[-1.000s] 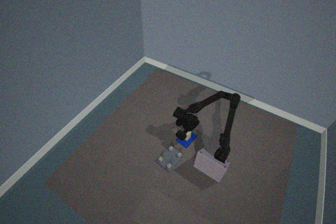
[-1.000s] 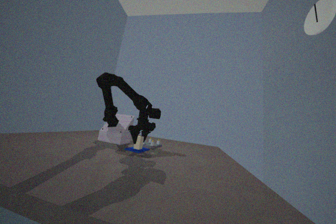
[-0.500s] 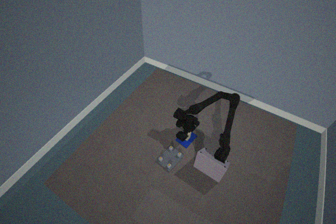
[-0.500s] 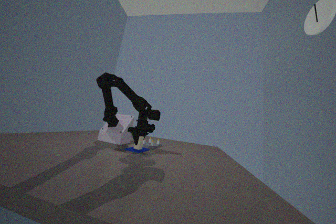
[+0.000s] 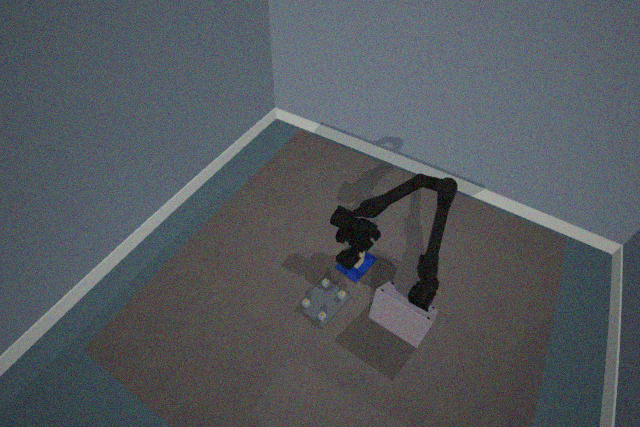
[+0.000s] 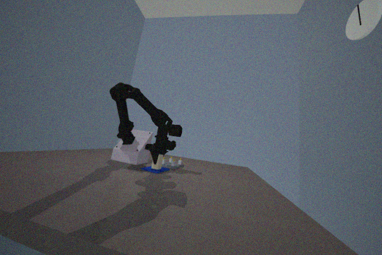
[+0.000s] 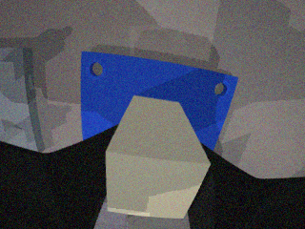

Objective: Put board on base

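Indoors, blue-grey walls [image 5: 444,60] [image 6: 215,76] surround a brown surface [image 5: 232,319] [image 6: 231,215] crossed by shadows.

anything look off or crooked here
Nothing stands out. The blue board looks flat and undamaged, its cream handle upright in the end effector. The grey base sits beside it, its four posts standing, none visibly bent.
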`<state>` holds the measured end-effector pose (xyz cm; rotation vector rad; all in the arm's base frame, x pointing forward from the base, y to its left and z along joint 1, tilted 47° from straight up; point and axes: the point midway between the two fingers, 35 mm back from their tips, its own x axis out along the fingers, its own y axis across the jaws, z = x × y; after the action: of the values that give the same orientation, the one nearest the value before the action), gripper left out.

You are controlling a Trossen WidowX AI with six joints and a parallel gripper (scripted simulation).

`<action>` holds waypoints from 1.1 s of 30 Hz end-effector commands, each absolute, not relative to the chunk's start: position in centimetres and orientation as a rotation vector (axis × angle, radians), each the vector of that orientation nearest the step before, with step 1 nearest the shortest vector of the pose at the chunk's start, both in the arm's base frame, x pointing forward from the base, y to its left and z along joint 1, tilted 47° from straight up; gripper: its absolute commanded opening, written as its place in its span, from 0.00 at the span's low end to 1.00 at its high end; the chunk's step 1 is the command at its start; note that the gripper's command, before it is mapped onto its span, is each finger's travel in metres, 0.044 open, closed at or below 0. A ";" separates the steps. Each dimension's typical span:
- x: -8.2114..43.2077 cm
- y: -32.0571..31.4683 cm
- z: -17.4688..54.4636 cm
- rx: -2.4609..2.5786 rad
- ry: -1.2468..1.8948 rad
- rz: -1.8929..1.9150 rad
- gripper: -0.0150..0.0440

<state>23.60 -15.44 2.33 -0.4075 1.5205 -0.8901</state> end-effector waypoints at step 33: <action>25.3 -9.2 8.3 -0.402 1.508 -0.888 0.25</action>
<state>25.06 -9.77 7.67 -0.4092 1.5178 -0.8869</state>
